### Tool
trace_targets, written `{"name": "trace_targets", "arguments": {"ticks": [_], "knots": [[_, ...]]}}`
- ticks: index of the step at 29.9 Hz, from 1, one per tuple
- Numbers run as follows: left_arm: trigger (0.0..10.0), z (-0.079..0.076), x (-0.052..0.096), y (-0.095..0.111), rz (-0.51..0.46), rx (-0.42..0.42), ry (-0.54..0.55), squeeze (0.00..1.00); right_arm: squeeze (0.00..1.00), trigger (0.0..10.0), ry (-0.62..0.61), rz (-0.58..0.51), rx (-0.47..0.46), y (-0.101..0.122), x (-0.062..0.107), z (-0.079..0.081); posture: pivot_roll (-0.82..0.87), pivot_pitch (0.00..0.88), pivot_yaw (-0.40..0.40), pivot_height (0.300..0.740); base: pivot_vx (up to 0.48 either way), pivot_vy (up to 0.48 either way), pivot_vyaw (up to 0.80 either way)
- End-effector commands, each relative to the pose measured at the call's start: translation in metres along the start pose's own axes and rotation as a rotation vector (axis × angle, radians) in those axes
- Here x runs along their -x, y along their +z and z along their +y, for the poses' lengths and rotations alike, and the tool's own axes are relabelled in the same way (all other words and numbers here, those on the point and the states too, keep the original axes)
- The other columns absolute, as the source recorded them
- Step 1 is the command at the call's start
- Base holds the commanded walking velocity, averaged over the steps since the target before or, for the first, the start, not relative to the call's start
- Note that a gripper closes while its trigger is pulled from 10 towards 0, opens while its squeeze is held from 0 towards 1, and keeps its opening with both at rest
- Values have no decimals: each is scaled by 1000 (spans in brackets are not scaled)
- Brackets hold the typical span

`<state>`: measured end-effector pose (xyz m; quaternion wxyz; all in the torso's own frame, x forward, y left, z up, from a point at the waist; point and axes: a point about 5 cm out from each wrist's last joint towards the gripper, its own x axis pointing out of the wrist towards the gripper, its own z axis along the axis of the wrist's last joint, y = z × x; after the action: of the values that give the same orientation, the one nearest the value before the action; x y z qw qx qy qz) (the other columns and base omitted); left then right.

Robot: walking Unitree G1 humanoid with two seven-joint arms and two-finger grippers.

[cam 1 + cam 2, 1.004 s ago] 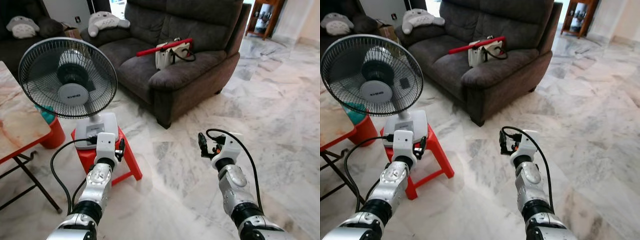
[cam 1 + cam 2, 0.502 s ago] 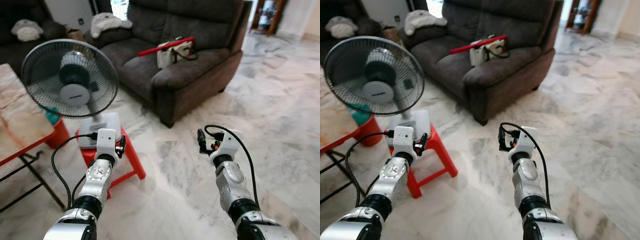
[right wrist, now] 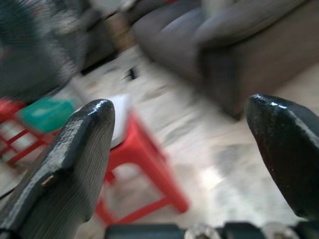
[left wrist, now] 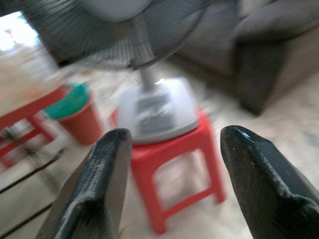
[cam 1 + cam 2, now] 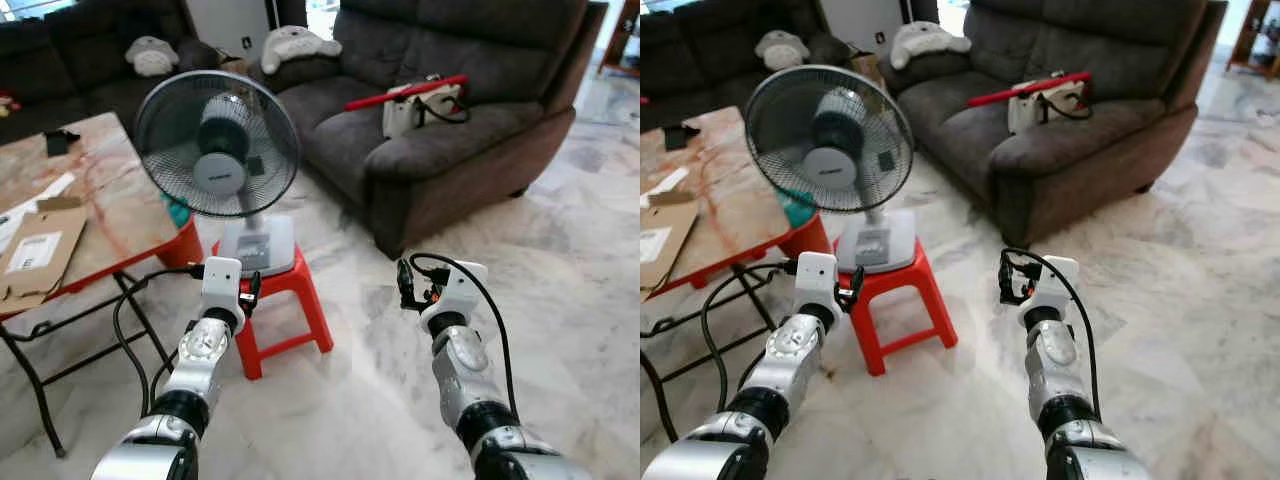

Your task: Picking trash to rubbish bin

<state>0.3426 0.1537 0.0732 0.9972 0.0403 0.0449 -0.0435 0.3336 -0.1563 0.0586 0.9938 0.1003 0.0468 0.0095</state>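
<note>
A red bin with a teal liner (image 5: pixel 181 228) stands on the floor under the table's edge, behind the fan; it shows blurred in the left wrist view (image 4: pixel 79 117). Flattened brown cardboard (image 5: pixel 35 252) and papers lie on the marble-topped table (image 5: pixel 110 195). My left gripper (image 5: pixel 246 294) is held up, open and empty, in front of the red stool (image 5: pixel 295 300). My right gripper (image 5: pixel 404 285) hovers open and empty over the marble floor, further right. In the wrist views both pairs of fingers (image 4: pixel 97 189) (image 3: pixel 67 164) stand wide apart.
A standing fan (image 5: pixel 218 145) sits on the red stool. A dark sofa (image 5: pixel 470 150) with a white bag and red stick (image 5: pixel 415 98) is at the back right. Plush toys lie on the sofas behind. Marble floor lies open on the right.
The camera has swung left, so the table, cardboard and second sofa have come into view. Both arms hold the same raised pose, fingers still open.
</note>
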Motion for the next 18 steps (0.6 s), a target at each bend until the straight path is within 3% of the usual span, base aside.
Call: {"name": "trace_targets", "arguments": {"ticks": [1,18], "knots": [[10000,5,2,-4,12,0,11,0,0,10000,15,17,4,-3,0,5,-60,0,163,740,0,0,800],[10000,13,3,-2,3,-2,43,0,0,10000,54,14,0,-2,-3,19,-18,0,151,740,0,0,800]]}}
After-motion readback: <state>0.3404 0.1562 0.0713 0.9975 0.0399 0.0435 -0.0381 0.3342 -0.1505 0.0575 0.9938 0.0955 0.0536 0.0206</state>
